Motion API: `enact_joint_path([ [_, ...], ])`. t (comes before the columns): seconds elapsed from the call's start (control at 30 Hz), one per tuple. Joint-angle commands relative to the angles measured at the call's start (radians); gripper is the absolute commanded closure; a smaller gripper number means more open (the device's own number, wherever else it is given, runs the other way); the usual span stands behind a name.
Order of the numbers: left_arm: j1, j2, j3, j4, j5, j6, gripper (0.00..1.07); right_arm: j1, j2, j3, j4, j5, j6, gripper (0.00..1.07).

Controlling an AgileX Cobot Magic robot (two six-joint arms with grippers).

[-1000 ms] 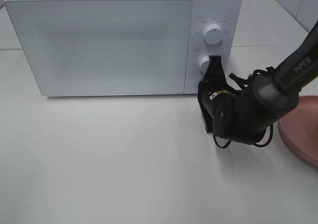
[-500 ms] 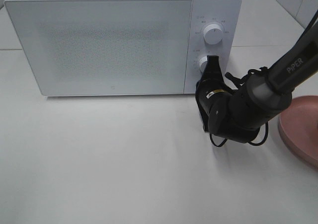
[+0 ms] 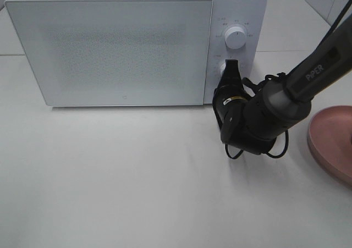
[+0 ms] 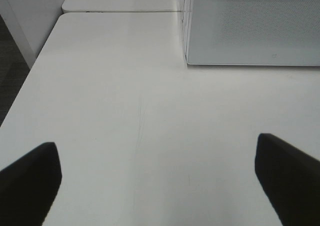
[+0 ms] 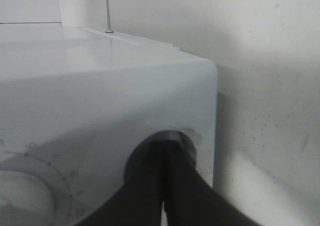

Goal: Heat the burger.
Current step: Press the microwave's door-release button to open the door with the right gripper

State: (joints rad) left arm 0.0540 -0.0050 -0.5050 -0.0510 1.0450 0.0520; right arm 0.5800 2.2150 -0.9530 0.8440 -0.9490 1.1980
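Note:
The burger is out of view. The white microwave (image 3: 121,44) stands at the back with its door closed. My right gripper (image 3: 230,67) is shut, its two black fingers pressed together, and their tip rests on the lower knob (image 3: 224,71) of the control panel. In the right wrist view the closed fingertips (image 5: 164,153) cover most of that lower knob (image 5: 186,142). The upper knob (image 3: 236,37) is untouched. My left gripper (image 4: 159,186) hangs open over bare table left of the microwave, with nothing between its fingers (image 4: 30,178).
A round pink plate (image 3: 333,141) lies at the table's right edge, in front of my right arm. The white table (image 3: 121,182) stretches out in front of the microwave. A tiled wall lies beyond the microwave's right side.
My right arm has shifted a little left and toward the microwave, bringing the shut fingertips over the lower knob. The left gripper has not moved.

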Motion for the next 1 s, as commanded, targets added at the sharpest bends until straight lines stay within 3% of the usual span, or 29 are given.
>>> enact_joint_path([
  [0.03, -0.004, -0.021, 0.003, -0.003, -0.009, -0.003, 0.09, -0.026, 0.031, -0.083, -0.105, -0.135, -0.020, 1.07],
  [1.0, -0.004, -0.021, 0.003, -0.003, -0.009, -0.003, 0.09, -0.027, -0.004, -0.090, -0.052, -0.082, -0.081, 1.07],
])
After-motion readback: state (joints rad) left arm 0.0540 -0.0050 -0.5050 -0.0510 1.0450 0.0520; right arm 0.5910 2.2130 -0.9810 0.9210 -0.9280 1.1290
